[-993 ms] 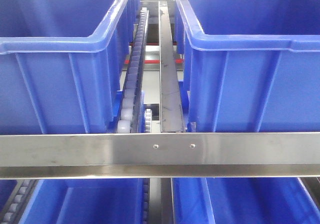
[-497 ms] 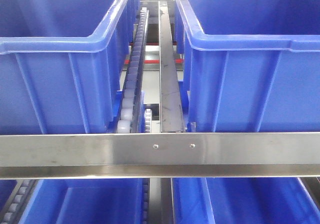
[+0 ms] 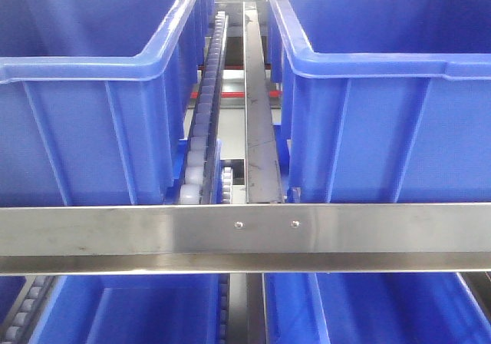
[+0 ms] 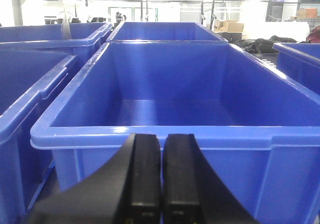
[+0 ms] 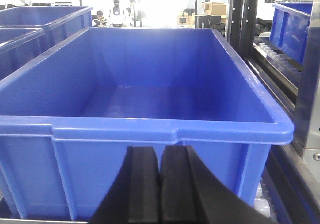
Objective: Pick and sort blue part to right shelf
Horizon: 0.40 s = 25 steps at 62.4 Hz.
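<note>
Front view: right shelf [image 3: 245, 233] close up, steel front rail with two rivets across the frame. Two deep blue bins sit behind it, left bin [image 3: 92, 90] and right bin [image 3: 383, 98], with a white roller track [image 3: 201, 129] and a steel divider [image 3: 259, 129] between them. More blue bins on the level below.

Left wrist: left gripper [image 4: 161, 179] slightly open, narrow gap between pads, grasping nothing, in front of a blue bin [image 4: 165, 134].

Right wrist: right gripper [image 5: 159, 184] clenched on nothing before another blue bin [image 5: 150, 129].

Blue part not visible in any view.
</note>
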{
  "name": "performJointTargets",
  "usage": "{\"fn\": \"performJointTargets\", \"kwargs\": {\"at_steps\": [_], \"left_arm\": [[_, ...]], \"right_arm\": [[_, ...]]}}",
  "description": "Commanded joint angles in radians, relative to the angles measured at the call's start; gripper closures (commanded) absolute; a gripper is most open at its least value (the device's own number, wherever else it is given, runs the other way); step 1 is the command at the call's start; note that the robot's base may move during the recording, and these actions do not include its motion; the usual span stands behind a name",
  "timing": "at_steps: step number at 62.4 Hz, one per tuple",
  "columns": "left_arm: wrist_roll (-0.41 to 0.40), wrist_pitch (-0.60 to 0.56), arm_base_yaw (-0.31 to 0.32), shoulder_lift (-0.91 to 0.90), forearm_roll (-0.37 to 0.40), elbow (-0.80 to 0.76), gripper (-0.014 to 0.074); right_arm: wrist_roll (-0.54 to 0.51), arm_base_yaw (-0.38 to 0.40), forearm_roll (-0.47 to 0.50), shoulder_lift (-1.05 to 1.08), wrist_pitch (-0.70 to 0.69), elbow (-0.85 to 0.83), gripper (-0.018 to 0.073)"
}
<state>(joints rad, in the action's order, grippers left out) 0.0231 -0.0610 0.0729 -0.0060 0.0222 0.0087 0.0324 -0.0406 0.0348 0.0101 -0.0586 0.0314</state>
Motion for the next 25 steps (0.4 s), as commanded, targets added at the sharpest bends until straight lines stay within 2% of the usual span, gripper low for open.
{"fn": "performJointTargets", "kwargs": {"at_steps": [1,25], "left_arm": [[-0.01,-0.089,0.0,-0.023,0.004,0.023,0.0473],[-0.01,-0.089,0.0,-0.023,0.004,0.023,0.0473]], "right_arm": [[-0.01,0.007,-0.001,0.021,-0.095,-0.022,0.0529],[-0.01,0.007,-0.001,0.021,-0.095,-0.022,0.0529]]}}
